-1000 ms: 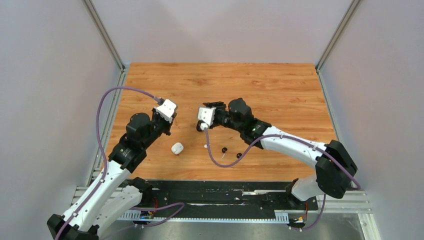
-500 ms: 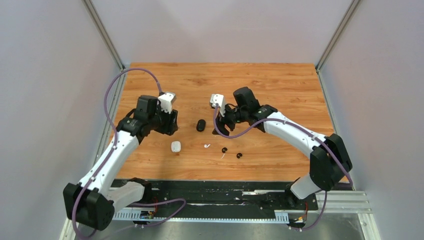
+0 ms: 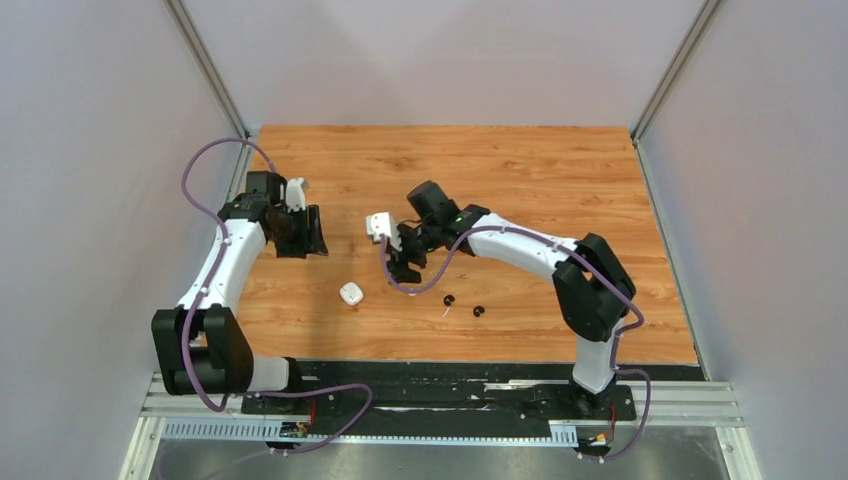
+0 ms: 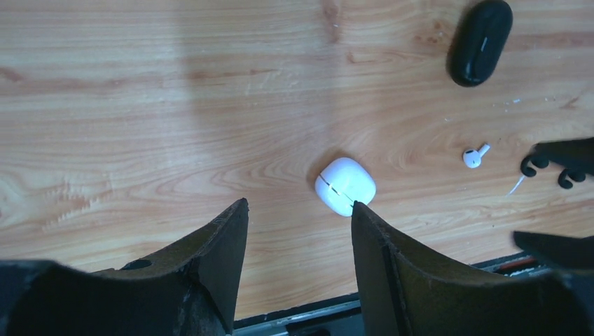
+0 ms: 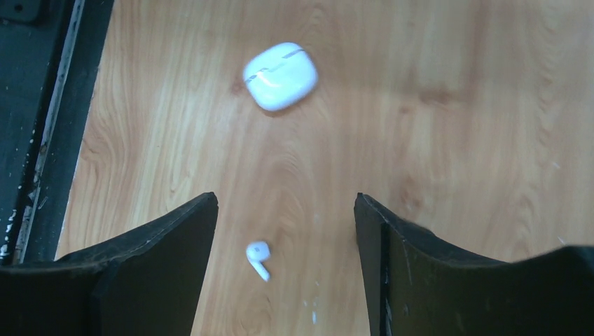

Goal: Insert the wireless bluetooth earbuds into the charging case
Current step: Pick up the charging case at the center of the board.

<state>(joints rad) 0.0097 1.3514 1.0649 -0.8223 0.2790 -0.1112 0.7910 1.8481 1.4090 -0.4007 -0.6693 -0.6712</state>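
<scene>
Earbud under spread right claw, black case hidden from above

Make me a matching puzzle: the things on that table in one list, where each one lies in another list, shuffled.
Things:
1. white case
2. black case
3. white earbud

Places:
A. seen between the fingers of the open right gripper
B. top right corner of the left wrist view
C. just ahead of the open left gripper

Pairs: 1-C, 2-B, 3-A
</scene>
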